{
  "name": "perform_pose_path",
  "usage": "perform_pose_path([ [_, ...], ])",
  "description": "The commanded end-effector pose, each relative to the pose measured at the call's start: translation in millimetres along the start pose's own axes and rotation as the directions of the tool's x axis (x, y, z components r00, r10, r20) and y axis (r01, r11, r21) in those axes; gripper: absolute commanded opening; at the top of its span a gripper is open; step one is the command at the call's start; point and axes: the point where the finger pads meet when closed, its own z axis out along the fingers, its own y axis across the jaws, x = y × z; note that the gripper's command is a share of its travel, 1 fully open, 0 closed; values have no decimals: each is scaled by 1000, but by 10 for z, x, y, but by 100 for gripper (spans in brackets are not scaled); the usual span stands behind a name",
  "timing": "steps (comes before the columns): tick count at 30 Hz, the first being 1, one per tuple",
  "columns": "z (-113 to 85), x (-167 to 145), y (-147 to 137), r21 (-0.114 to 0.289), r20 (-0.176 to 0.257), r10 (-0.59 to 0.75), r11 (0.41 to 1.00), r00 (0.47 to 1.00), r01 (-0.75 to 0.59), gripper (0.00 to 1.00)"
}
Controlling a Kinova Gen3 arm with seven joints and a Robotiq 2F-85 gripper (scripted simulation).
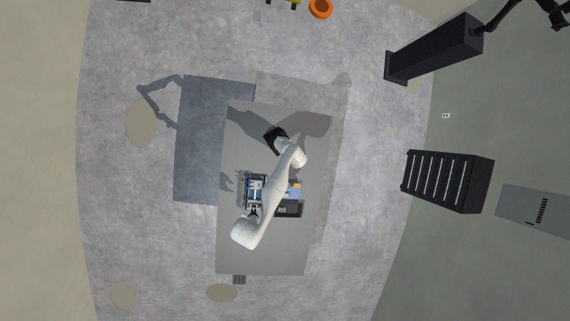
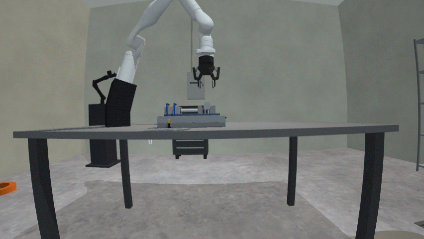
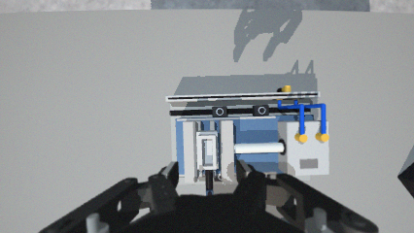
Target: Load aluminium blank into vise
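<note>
My gripper hangs high above the vise, open and empty. In the wrist view its two fingers frame the vise's near end. The vise has a blue base, a grey end block with blue hoses on the right and a white rod. A light rectangular piece with a recessed middle lies in the narrow opening between two grey jaws. A short dark rod stands at the opening's near end. From above, my arm hides only part of the vise and of the blue infeed plate.
A black tray sits beside the infeed plate, with something light inside it that is too small to make out. A rail with two round black knobs and a yellow knob runs along the vise's far side. My black base stands on the table at the left.
</note>
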Motion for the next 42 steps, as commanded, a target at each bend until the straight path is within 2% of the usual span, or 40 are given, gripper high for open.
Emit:
perform_pose_path([
  [1, -8, 3, -6, 2, -1, 0, 1000, 1000, 0, 67],
  [18, 75, 2, -6, 0, -1, 1, 1000, 1000, -1, 67],
  [42, 459, -1, -5, 0, -1, 1, 1000, 1000, -1, 67],
])
